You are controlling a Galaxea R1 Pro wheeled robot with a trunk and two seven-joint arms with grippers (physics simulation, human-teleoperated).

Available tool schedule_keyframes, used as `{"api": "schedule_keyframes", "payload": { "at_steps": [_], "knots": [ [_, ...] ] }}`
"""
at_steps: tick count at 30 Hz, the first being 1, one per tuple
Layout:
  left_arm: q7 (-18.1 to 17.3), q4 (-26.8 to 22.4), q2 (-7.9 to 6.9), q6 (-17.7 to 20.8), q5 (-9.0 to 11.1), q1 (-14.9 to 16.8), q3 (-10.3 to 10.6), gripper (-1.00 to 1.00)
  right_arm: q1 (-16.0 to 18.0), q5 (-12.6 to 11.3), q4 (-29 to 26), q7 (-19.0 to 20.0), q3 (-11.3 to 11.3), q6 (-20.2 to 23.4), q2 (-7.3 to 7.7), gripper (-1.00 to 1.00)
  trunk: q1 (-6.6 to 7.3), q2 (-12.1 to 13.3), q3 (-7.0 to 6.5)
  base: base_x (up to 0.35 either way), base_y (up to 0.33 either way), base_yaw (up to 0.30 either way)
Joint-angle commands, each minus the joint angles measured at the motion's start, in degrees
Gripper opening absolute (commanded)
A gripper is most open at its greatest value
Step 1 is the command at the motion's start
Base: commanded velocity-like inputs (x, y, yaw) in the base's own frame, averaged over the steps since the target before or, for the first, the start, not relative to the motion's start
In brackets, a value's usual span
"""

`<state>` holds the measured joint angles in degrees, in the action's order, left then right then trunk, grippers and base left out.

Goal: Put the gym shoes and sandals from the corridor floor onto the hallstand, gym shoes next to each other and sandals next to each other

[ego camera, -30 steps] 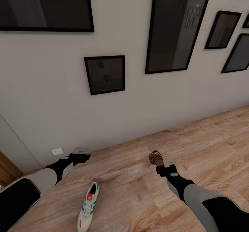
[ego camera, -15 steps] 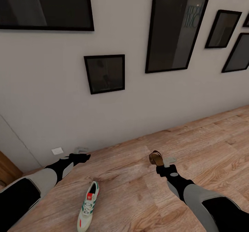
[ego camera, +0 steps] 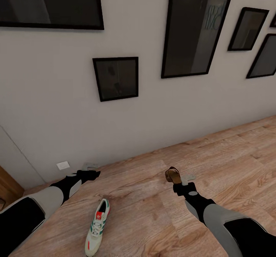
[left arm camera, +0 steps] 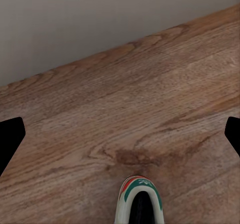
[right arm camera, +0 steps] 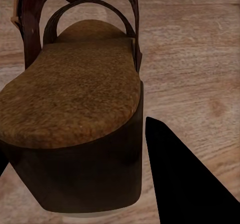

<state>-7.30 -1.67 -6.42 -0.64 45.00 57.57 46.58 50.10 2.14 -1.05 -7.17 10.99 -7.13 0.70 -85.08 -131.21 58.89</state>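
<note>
You have one white lace-up sneaker with teal and red trim (ego camera: 97, 228) lying flat on the wood-plank floor (ego camera: 230, 153); the brown tan-insoled sandal (ego camera: 173, 175) is raised off it.

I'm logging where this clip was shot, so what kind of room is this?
Probably a home corridor or hallway: a pale wall hung with dark framed pictures, wood-plank floor running along it, and a sneaker lying on the floor while the right tool holds a brown sandal.
</note>
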Motion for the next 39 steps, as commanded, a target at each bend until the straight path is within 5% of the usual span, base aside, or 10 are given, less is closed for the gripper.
{"api": "schedule_keyframes", "payload": {
  "at_steps": [1,7,11,13,15,19,25,39],
  "knots": [
    [0.0,0.0,0.00,0.0,0.0,0.0,0.0,1.00,0.0,-0.1,0.0,0.0,0.0,0.0,0.00,-1.00,0.00,0.0,0.00,0.000,0.000,0.000],
    [0.0,0.0,0.00,-0.2,0.0,0.0,0.0,1.00,0.0,-0.1,-0.1,-0.3,0.0,-0.1,0.03,-1.00,0.00,0.0,0.00,0.000,0.000,0.000],
    [0.0,0.0,0.05,-0.2,0.0,-0.1,0.0,1.00,0.5,-0.1,-1.3,-4.6,-0.1,0.4,0.87,-1.00,0.00,0.0,0.00,0.000,0.000,0.000],
    [0.0,0.0,0.11,-0.2,0.0,-0.8,0.0,1.00,3.3,-0.3,-7.4,-11.1,-0.1,5.2,4.50,-1.00,0.00,0.0,0.00,0.000,0.000,0.000],
    [0.0,0.1,0.10,-0.1,-0.1,-2.1,0.0,1.00,4.8,-0.5,-12.7,-13.0,-0.4,9.1,7.36,-1.00,0.00,0.0,0.00,0.000,0.000,0.000],
    [0.0,0.1,-0.01,0.0,-0.1,-3.0,-0.1,1.00,3.1,-0.9,-15.8,-14.2,-2.5,4.8,9.34,-1.00,0.00,0.0,0.00,0.000,0.000,0.000],
    [0.1,0.1,-0.72,2.1,0.0,-3.6,-0.2,1.00,-0.3,-1.2,-16.5,-15.0,-7.8,-5.1,10.47,-1.00,0.00,0.0,0.00,0.000,0.000,0.000],
    [0.1,0.2,-2.13,10.2,0.1,-6.5,-0.2,1.00,-1.4,-1.3,-14.9,-15.2,-9.4,-7.7,10.76,-1.00,0.00,0.0,0.00,0.000,0.000,0.000]
  ]
}}
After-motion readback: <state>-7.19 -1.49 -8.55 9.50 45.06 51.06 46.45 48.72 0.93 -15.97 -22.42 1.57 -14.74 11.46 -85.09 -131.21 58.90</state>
